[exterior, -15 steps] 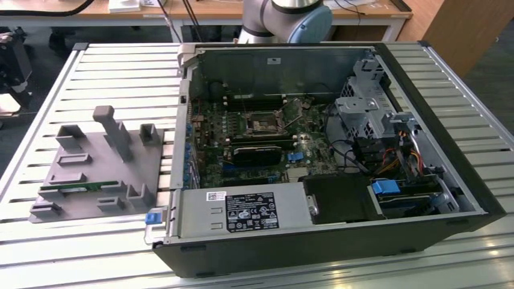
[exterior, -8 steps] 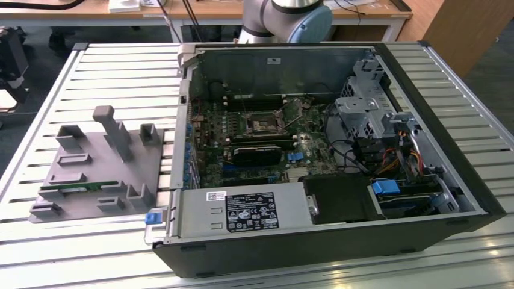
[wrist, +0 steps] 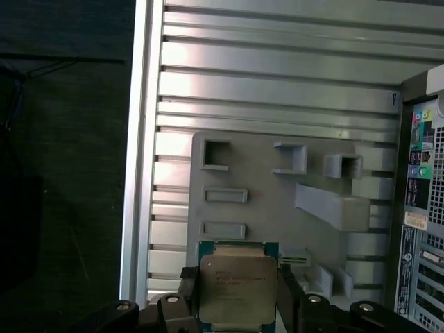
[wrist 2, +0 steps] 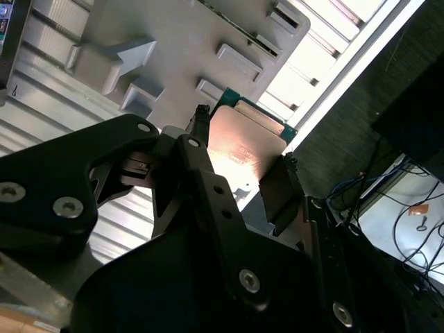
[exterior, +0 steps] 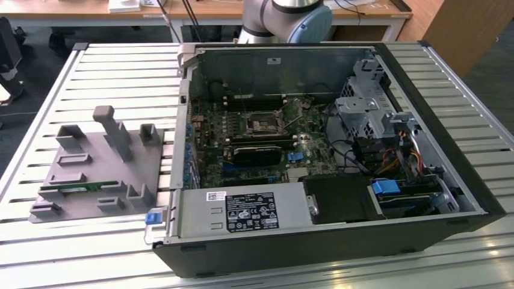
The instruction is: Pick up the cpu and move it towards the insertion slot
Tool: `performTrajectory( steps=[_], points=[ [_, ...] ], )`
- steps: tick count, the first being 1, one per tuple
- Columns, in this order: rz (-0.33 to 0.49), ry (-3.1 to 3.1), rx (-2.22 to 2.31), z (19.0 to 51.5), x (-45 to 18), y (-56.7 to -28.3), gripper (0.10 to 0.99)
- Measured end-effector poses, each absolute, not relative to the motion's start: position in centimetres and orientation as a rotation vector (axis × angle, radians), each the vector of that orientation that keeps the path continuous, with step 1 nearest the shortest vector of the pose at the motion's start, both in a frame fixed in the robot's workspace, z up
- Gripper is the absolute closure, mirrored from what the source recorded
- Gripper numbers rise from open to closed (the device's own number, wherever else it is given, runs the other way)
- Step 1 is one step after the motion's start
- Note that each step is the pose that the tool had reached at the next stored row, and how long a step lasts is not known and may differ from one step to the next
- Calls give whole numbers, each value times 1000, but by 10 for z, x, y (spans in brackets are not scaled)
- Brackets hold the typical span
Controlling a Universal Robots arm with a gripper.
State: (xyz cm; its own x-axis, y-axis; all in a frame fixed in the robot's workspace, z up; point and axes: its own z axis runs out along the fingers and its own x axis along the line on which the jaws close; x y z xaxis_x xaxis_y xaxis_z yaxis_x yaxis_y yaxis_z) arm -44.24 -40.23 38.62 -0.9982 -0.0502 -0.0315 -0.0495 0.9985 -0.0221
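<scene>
Me: Black linkage of my gripper (wrist 2: pixel 244 139) sits closest to the cam in the second wrist view. Both fingers (wrist 2: pixel 198 149) are clamped on the cpu (wrist 2: pixel 243 156) by two opposite edges.

Op: Cpu orientation?

Me: Silvery top faces the cam in the first wrist view, w/ a green rim showing. Behind it is the gray fixture (wrist: pixel 277 201), then the slatted table (wrist: pixel 277 76).

Op: Insertion slot?

Me: Exterior view, approx center of frame: the insertion slot (exterior: pixel 263 124) is on the motherboard (exterior: pixel 241 150) inside the open pc case (exterior: pixel 449 180). The gray fixture lies at the exterior view's left, just beside the case, w/ a green memory stick (exterior: pixel 71 188) in it.
</scene>
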Motion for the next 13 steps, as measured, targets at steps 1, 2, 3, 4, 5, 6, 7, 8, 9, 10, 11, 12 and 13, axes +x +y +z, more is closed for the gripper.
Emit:
performTrajectory(
  steps=[1,2,3,4,5,6,7,8,9,10,11,12,13],
  points=[
    [-33,3108,-78,388,-442,-402,545],
    [-33,3108,-78,390,-442,-402,545],
    [-33,3108,-78,392,-442,-402,545],
    [-33,3108,-78,394,-442,-402,545],
    [-33,3108,-78,396,-442,-402,545],
    [-33,3108,-78,398,-442,-402,545],
    [-33,3108,-78,399,-442,-402,545],
    [-33,3108,-78,400,-442,-402,545],
    [-33,3108,-78,401,-442,-402,545],
    [-33,3108,-78,401,-441,-402,545],
    [-33,3108,-77,401,-440,-402,545],
    [-33,3108,-78,401,-439,-402,545],
    [-33,3108,-78,401,-438,-402,545]
  ],
)
